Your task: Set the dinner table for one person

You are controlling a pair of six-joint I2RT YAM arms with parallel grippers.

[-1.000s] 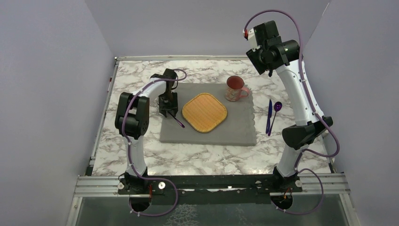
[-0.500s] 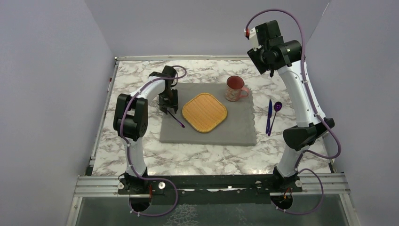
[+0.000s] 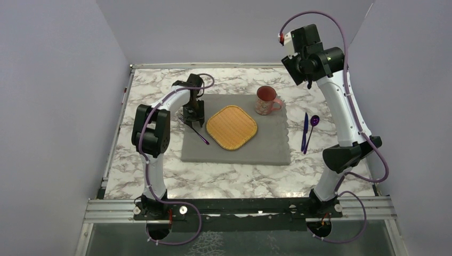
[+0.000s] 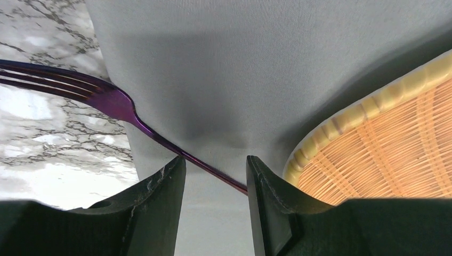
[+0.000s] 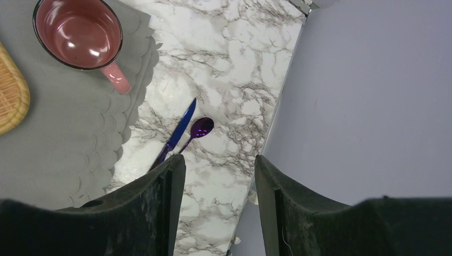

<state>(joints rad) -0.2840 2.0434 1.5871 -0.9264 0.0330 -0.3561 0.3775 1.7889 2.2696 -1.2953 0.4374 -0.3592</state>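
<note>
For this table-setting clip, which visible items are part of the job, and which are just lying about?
Part of the job:
dinner table, grey placemat, woven plate, pink mug, purple fork, blue knife, purple spoon.

Just there:
no loose clutter shows; only fixtures, the metal rail and the enclosure walls.

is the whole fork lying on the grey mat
No: the fork has its prongs over the marble table, only the handle on the mat.
</note>
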